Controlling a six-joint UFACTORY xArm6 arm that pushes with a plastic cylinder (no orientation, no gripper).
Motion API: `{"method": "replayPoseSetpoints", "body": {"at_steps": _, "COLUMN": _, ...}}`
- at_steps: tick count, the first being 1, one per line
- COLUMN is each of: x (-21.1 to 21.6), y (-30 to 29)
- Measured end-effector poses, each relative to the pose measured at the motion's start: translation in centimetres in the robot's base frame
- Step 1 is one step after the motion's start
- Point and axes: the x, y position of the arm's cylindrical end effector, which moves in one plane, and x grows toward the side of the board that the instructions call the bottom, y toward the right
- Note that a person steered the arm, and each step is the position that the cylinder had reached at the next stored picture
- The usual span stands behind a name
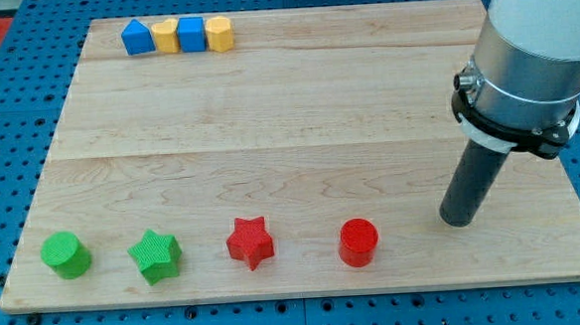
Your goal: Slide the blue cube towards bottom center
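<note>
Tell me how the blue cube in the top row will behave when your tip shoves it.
The blue cube has flat faces, so it will probably slide, not roll. It sits between the yellow heart and the yellow hexagon, apparently touching them, so they may get dragged along. An off-centre push would likely spin it. My tip is far off, at the view's lower right.

Bright, even overhead light, sharp focus, soft short shadows beside blocks, faint sheen on the wooden board (297,112)
</note>
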Motion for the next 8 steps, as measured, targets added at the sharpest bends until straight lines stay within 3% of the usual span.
{"method": "replayPoseSetpoints", "body": {"at_steps": 3, "x": 0.3, "y": 1.1}}
{"method": "replayPoseSetpoints", "body": {"at_steps": 4, "x": -8.7, "y": -0.2}}
{"method": "replayPoseSetpoints", "body": {"at_steps": 5, "x": -12.6, "y": -2.1}}
{"method": "replayPoseSetpoints", "body": {"at_steps": 8, "x": -31.1, "y": -12.4}}
